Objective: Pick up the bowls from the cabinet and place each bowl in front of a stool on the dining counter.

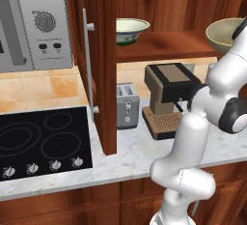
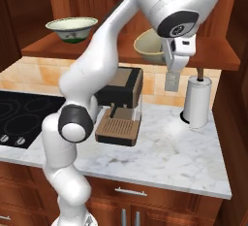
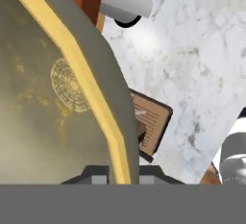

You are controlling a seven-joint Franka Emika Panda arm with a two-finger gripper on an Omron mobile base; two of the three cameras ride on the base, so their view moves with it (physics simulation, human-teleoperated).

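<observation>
The beige-olive bowl is at the front of the open cabinet's shelf, partly behind my arm in the left base view. My gripper points downward at the bowl's right side and is shut on its rim. In the hand view the bowl looms large on the left, its yellowish rim running down between my gripper's tips. The white bowl with the green rim stands further left on the same shelf. The stool and the dining counter are out of view.
The cabinet door with its silver bar handle stands open. Below the shelf, on the marble worktop, are a coffee machine, a toaster and a paper towel roll. A black stove and a microwave sit left.
</observation>
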